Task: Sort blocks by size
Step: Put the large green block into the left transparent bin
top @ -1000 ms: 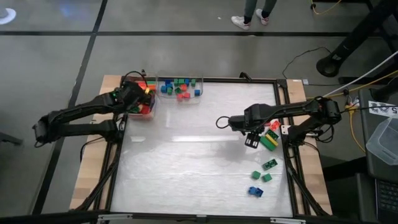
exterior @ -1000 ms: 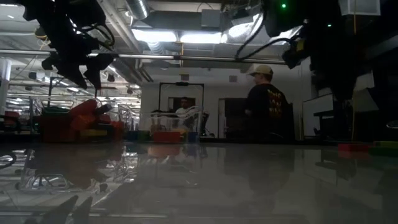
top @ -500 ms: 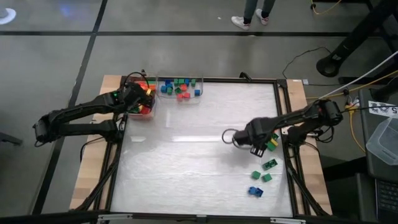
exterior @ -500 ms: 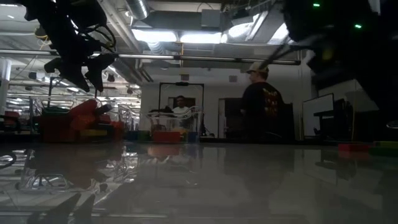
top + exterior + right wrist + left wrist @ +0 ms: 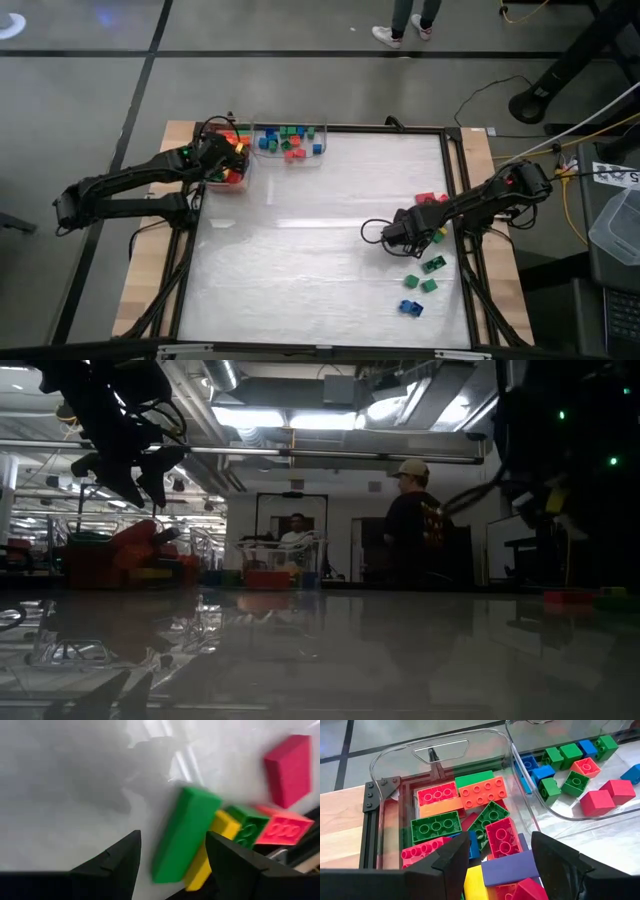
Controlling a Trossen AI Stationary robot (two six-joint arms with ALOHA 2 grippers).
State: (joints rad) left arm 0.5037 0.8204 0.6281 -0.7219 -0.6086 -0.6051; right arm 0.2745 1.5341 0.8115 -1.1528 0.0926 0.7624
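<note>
Your right pincer (image 5: 172, 857) hangs apart by a long green plastic brick (image 5: 184, 834); your left pincer (image 5: 497, 852) gapes empty above the clear bin (image 5: 395, 780).

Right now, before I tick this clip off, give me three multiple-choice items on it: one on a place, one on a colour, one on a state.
1. The left hand hangs over:
A. the bin of long bricks
B. the bare table middle
C. the floor

2. The long brick lying right ahead of the right hand is:
A. purple
B. green
C. orange

3. The left hand's fingers are:
A. shut on a red brick
B. shut with nothing in them
C. apart, holding nothing

Answers: 1 A, the left wrist view looks down into the bin of long bricks, with the second bin of small square ones beside it. 2 B, the green brick lies just beyond the right fingers on the table. 3 C, the gap between the fingers shows only bricks in the bin below.
</note>
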